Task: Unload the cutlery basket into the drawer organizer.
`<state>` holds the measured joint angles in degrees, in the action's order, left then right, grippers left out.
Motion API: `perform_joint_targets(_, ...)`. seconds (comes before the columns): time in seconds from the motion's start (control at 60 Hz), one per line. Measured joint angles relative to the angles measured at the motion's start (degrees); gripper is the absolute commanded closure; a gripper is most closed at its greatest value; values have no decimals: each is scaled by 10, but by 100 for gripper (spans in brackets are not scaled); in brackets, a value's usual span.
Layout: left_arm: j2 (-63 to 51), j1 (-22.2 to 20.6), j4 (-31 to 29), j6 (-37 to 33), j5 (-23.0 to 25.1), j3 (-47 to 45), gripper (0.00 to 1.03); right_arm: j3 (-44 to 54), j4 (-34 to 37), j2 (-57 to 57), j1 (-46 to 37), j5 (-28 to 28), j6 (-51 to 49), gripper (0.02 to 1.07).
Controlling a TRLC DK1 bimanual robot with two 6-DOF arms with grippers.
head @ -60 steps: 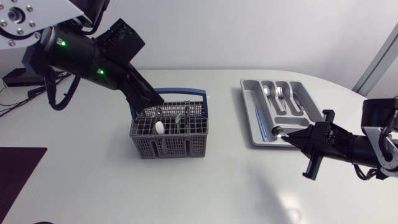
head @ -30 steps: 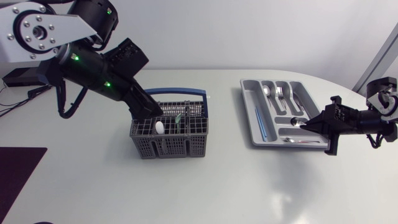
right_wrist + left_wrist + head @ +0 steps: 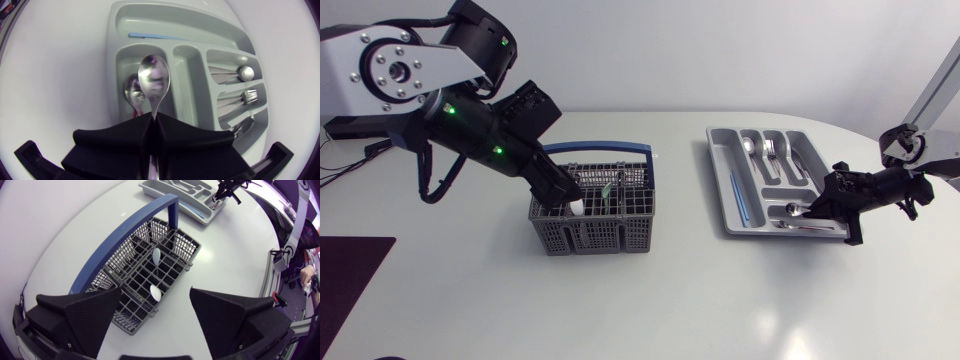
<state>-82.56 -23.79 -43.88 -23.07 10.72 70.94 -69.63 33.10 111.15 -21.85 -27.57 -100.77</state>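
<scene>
Left arm (image 3: 450,110): one of two arms. It comes in from the left, with its black end link slanting down toward the basket.
Left gripper (image 3: 155,312): fingers spread wide with nothing held between them, at the basket's left end. The head view shows only its back; the wrist view shows both fingers.
Basket (image 3: 590,228): one, a grey grid, upright on the table (image 3: 650,310), left of centre. One blue handle (image 3: 605,148) arches over it.
Basket contents: the wrist view shows two pale rounded ends (image 3: 155,293) standing in the inner cells. The head view shows only one white end, plus one green piece (image 3: 607,190) that I can't pick out from the wrist.
Organizer (image 3: 717,175): one, a grey tray, well right of the basket.
Organizer contents: two blue pieces lie in the long slot and one lying spoon (image 3: 131,92) in the compartment beside it. Three smaller compartments farther on hold metal cutlery (a fork and a round-ended piece show; the rest overlap too much to count).
Right arm (image 3: 895,185): the second arm, entering from the right.
Right gripper (image 3: 152,122): closed on one held spoon (image 3: 154,80), bowl pointing ahead, above the compartment with the lying spoon. The head view puts the gripper at the organizer's near right corner, where the held spoon's bowl shows at the fingertips.
</scene>
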Motion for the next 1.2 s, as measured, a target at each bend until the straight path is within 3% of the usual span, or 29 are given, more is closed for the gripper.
perform_joint_targets(0.05,0,0,0,6,0,-2,8,-2,0,3,6,5,0,92)
perform_joint_targets(0.133,0,0,0,10,2,-9,8,-2,-3,5,16,9,1,58)
perform_joint_targets(0.35,0,0,0,23,13,-31,8,-2,-14,6,23,24,5,34)
perform_joint_targets(0.717,-1,2,0,28,37,-36,8,5,-16,-58,14,7,39,21)
perform_joint_targets(0.983,-1,6,0,41,38,-39,11,93,-16,-185,11,-37,55,17)
perform_joint_targets(1.2,-10,8,48,74,34,-57,25,192,-16,-342,11,-87,81,15)
